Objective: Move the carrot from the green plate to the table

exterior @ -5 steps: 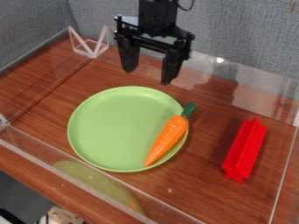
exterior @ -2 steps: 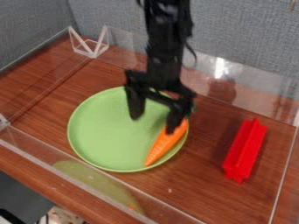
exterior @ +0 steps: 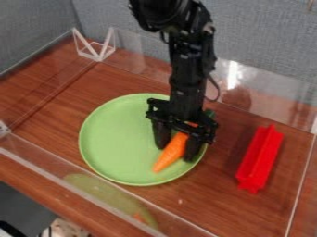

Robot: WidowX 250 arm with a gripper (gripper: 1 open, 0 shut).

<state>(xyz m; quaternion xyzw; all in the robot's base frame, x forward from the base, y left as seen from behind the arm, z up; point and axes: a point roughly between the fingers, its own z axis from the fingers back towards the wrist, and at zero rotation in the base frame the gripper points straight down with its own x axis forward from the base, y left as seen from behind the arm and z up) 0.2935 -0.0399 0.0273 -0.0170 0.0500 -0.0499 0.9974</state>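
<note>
The orange carrot lies on the right side of the green plate, pointed end toward the front. Its thick stem end is hidden between the black fingers of my gripper. The gripper has come straight down onto the plate and stands with one finger on each side of the carrot. I cannot tell whether the fingers press on the carrot or still leave a gap. The carrot rests on the plate. The reddish-brown table shows all around the plate.
A red ribbed block lies on the table right of the plate. A small white wire stand sits at the back left. Clear acrylic walls edge the table on all sides.
The gripper dropped from above the back of the table onto the plate and now straddles the carrot's thick end. Its fingers have drawn closer together.
</note>
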